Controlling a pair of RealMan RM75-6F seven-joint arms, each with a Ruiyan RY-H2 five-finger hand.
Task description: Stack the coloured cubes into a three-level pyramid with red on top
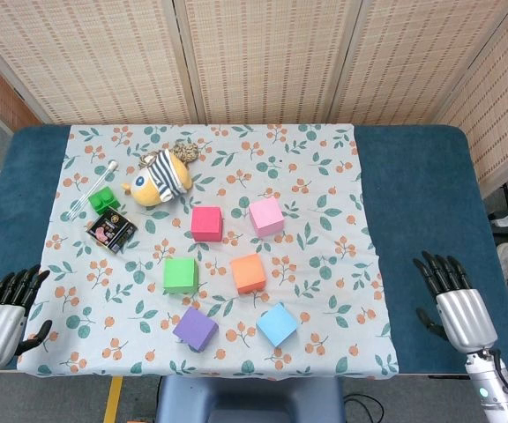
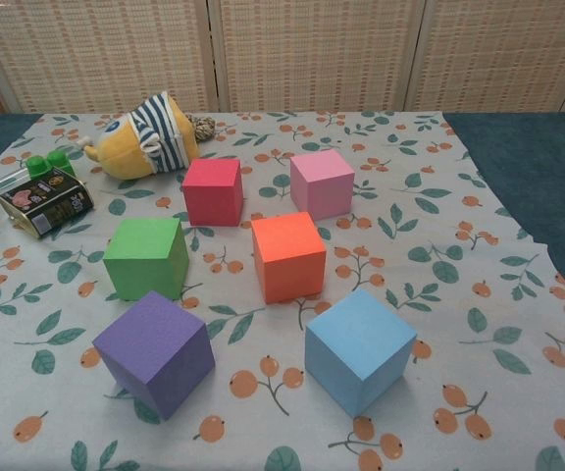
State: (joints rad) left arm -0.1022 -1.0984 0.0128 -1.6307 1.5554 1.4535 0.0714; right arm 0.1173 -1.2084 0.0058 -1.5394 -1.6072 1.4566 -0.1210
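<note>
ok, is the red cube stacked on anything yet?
No. The red cube sits flat on the floral cloth, apart from the pink cube and orange cube; nothing is under or on it.

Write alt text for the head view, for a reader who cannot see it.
Six separate cubes, none stacked, sit on a floral cloth: red cube, pink cube, green cube, orange cube, purple cube, blue cube. A plush toy lies behind them. The left hand and right hand are held open above the table's sides.
</note>
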